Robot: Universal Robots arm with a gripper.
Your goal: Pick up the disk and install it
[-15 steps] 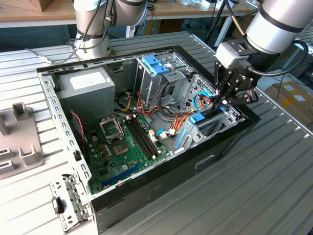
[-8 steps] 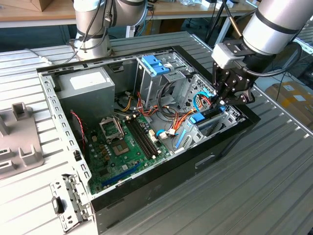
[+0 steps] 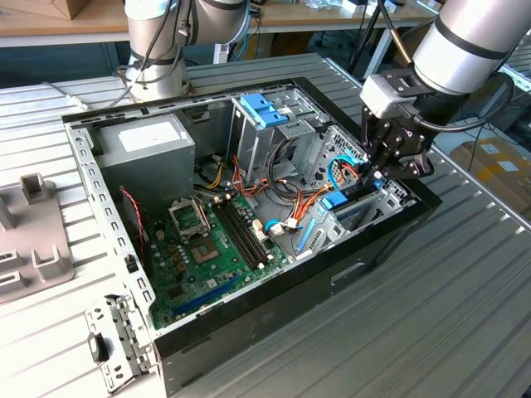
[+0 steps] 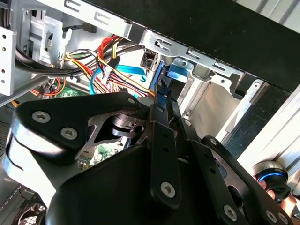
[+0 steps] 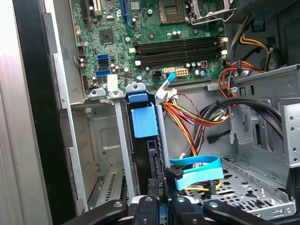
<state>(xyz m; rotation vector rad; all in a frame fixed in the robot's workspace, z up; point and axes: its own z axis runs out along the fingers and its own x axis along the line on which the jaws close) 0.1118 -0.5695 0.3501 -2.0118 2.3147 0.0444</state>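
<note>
There is 1 open computer case [image 3: 249, 319] lying on its side on a ribbed metal table [image 3: 431, 315], and 1 robot arm whose gripper [image 3: 377, 176] reaches down into the case at the exterior view's right. A second arm's base [image 3: 158, 50] stands behind the case.

In both wrist views the 2 black fingers [image 4: 161, 140] are almost together, with only a thin gap, and they pinch the upper edge of the disk [image 5: 151, 159]. The disk stands on its edge in a narrow metal bay [image 5: 119, 140] beside the black side wall of the case. It sits deep in this bay, with its blue tab [image 5: 143, 121] showing at the end towards the motherboard.

Inside the case I count 1 green motherboard [image 3: 211, 249] with 4 long black memory slots [image 5: 178, 49], 1 grey power supply box [image 3: 149, 153] in the far corner, and 1 tall metal cage with light-blue handles [image 3: 264, 110]. Bundles of red, yellow and orange wires [image 5: 197, 115] and 1 flat light-blue cable [image 5: 199, 171] lie just beside the bay where the disk is.

On the table at the exterior view's left, outside the case, rests 1 grey plastic part [image 3: 33, 240].
</note>
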